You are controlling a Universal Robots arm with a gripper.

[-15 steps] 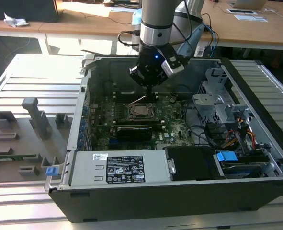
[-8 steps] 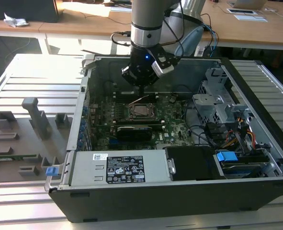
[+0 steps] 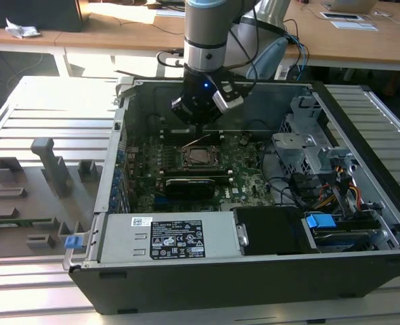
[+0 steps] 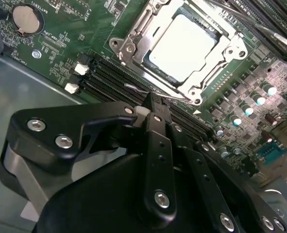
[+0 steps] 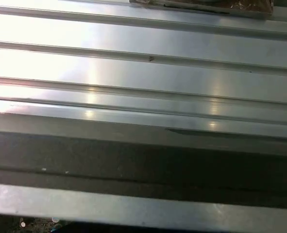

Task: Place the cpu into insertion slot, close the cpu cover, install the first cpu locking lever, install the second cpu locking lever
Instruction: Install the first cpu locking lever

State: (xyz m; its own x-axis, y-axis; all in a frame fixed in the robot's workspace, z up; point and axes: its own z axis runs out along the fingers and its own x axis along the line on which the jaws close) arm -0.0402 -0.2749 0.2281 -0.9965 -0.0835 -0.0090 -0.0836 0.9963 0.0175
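Silver-grey square cpu [image 4: 181, 46] seated in the dark-framed square insertion slot [image 4: 133, 36], thin metal cpu cover [image 4: 230, 48] folded down around it, framing the chip's edges; thin wire locking lever [image 4: 138, 89] along the socket's near side. Black gripper [image 4: 150, 104] poised just beside that side, above the long black memory slots [image 4: 109, 80] on the green circuit board [image 4: 60, 39], fingers pressed together, grasping nothing visible. Grey computer case [image 3: 362, 135] all around
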